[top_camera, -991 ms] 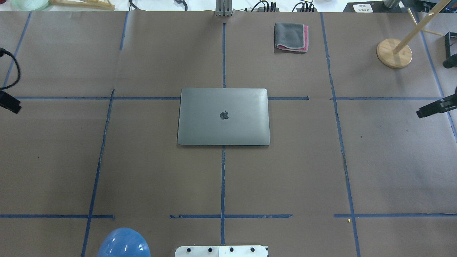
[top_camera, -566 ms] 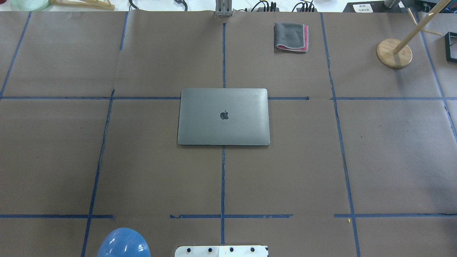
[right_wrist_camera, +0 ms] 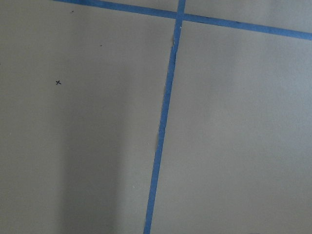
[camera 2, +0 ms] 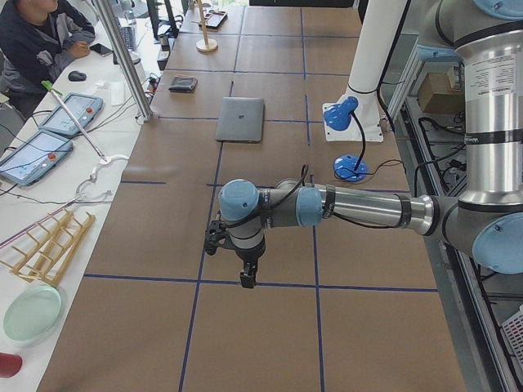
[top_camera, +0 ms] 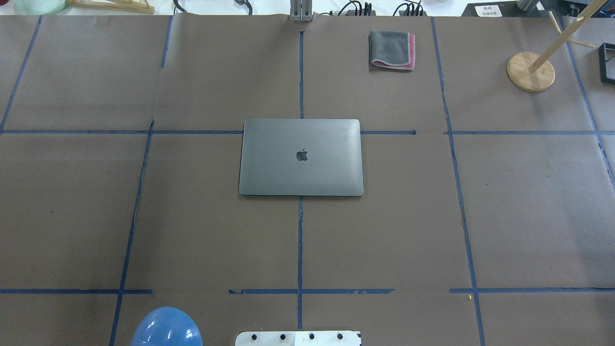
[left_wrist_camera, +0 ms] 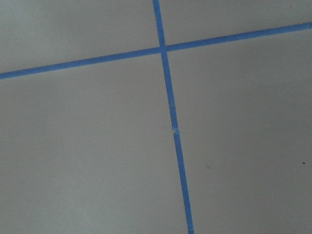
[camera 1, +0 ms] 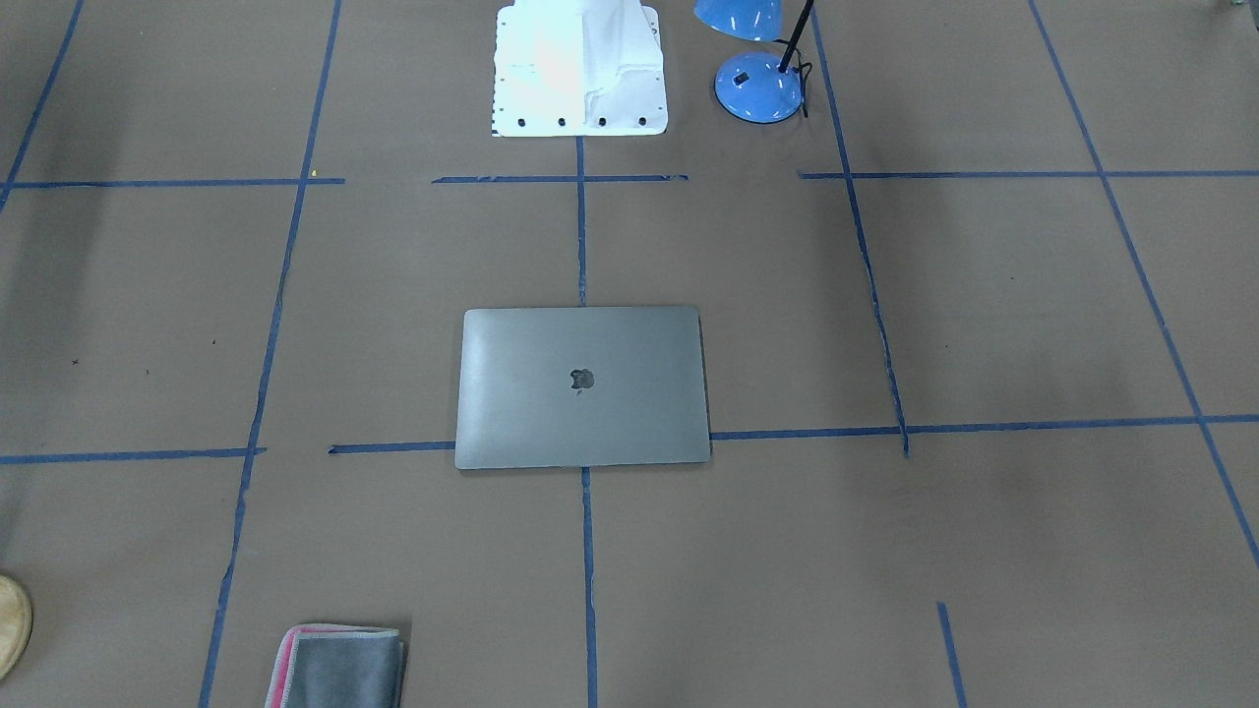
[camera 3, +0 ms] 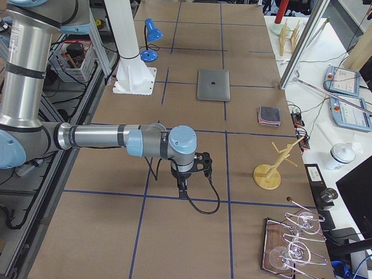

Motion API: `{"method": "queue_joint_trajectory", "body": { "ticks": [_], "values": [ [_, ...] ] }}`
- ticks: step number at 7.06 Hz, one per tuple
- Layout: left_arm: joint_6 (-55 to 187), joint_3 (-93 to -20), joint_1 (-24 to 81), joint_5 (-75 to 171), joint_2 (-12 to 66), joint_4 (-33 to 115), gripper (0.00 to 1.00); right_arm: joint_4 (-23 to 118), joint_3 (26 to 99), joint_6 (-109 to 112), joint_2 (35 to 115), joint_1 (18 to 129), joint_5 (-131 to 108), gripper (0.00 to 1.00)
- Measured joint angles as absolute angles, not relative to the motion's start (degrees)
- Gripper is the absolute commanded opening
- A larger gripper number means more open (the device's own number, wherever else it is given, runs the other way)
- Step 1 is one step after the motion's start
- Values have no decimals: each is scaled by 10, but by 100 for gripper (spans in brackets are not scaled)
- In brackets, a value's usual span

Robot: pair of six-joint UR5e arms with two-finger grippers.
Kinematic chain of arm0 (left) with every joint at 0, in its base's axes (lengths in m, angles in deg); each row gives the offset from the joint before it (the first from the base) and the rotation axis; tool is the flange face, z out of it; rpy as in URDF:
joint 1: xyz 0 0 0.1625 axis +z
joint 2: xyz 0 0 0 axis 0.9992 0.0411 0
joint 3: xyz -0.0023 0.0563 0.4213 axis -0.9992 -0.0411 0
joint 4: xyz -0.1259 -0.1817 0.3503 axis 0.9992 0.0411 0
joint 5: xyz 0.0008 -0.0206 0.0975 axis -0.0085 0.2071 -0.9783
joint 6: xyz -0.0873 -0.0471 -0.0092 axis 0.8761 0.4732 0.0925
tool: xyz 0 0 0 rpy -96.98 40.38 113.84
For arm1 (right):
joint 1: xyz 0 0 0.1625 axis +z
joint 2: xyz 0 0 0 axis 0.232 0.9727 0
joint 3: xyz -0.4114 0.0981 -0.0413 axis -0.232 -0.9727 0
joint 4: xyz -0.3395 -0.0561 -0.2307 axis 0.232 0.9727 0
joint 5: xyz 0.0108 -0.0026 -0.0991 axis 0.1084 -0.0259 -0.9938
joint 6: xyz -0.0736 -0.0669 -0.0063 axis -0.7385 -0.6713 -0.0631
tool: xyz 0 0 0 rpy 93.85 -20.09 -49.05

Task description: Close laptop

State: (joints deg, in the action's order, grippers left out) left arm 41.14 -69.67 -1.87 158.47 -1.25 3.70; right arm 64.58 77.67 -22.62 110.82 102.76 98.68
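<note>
The laptop [top_camera: 301, 157] lies flat and closed in the middle of the table, lid up with the dark apple logo up. It also shows in the front-facing view [camera 1: 582, 385], the left side view [camera 2: 241, 119] and the right side view [camera 3: 213, 85]. My left gripper [camera 2: 245, 276] hangs over bare table far from the laptop, near the table's left end. My right gripper [camera 3: 183, 187] hangs over bare table near the right end. Both show only in the side views, so I cannot tell whether they are open or shut. The wrist views show only brown paper and blue tape.
A folded grey-and-pink cloth [top_camera: 392, 50] lies at the far side, right of centre. A wooden stand [top_camera: 530, 71] is at the far right. A blue lamp [top_camera: 166, 327] and the white robot base plate [top_camera: 298, 338] are at the near edge.
Both grippers, at the left and right edges of the overhead view a second ago, have moved outward out of that view. The laptop has not moved.
</note>
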Motion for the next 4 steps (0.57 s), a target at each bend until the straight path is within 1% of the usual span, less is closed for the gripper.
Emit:
{"method": "queue_joint_trajectory", "body": {
  "ticks": [4],
  "values": [
    [411, -698, -19, 1581, -28, 35, 100, 645, 777, -212, 1109, 1029, 991, 100]
  ]
}}
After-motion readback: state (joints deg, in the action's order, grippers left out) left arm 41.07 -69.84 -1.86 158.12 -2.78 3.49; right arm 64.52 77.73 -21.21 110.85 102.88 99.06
